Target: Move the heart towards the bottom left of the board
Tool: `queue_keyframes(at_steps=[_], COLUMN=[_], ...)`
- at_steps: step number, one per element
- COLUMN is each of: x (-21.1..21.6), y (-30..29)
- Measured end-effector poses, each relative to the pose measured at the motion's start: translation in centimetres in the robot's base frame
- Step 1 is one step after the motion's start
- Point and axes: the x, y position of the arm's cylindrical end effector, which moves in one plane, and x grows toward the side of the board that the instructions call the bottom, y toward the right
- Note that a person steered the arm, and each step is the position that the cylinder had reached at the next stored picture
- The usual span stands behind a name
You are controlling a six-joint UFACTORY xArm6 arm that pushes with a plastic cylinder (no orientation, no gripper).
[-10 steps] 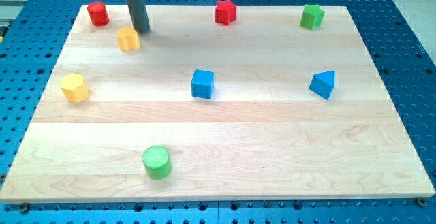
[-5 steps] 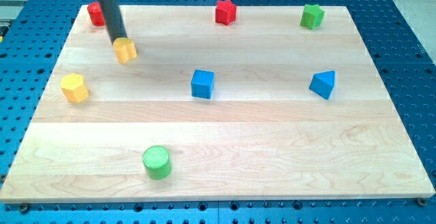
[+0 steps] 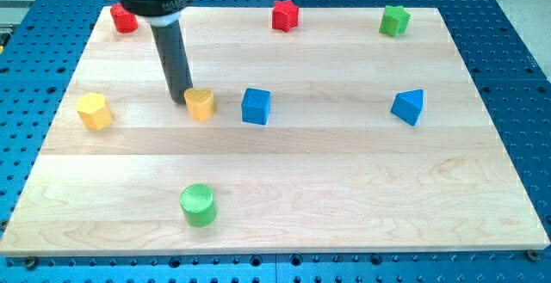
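Note:
The yellow-orange heart block (image 3: 200,104) lies on the wooden board (image 3: 284,180), left of centre, just left of the blue cube (image 3: 256,106). My tip (image 3: 179,100) is down on the board, touching the heart's upper left side. The rod rises from there toward the view's top left.
A yellow hexagon block (image 3: 94,111) sits near the left edge. A green cylinder (image 3: 198,205) is near the bottom. A blue triangular block (image 3: 408,107) is at the right. Along the top are a red block (image 3: 124,18), a red star (image 3: 285,15) and a green block (image 3: 394,20).
My tip has swept down and to the right from the top left, pushing the heart from near the red block to beside the blue cube. Other blocks have not moved.

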Motion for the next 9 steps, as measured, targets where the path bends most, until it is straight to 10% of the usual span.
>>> queue_keyframes(at_steps=[3, 7, 9], x=[-0.4, 9.3, 14.8], y=[5.2, 7.4, -7.1])
